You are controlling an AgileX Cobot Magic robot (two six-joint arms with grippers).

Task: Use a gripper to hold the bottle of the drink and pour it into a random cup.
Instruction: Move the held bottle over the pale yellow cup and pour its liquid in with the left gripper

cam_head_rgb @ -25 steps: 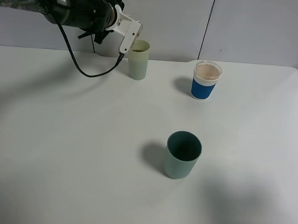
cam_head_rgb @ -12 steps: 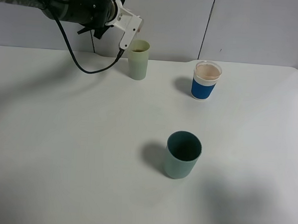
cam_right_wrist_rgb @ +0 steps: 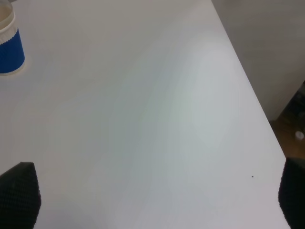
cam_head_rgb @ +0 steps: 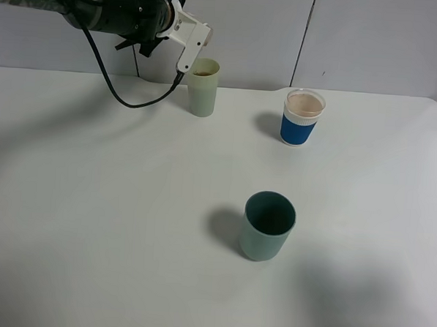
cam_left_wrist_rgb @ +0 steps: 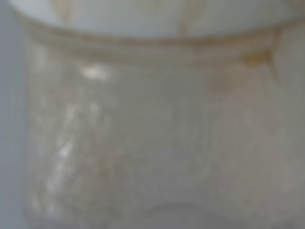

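Jaws of left gripper [cam_head_rgb: 186, 50] clamped on bottle [cam_left_wrist_rgb: 152, 133]; right gripper [cam_right_wrist_rgb: 156, 195] jaws apart. We judge pour into cup [cam_head_rgb: 203, 88] near done. Next: we tilt bottle upright, clear of rim.

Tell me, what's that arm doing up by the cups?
The left gripper holds a clear bottle, seen only as a blur in its wrist camera, beside the rim of the pale yellow-green cup at the back of the white table. That cup has brown drink in it. The blue-sleeved cup and the dark teal cup stand apart, untouched. The right gripper hangs open over the table.
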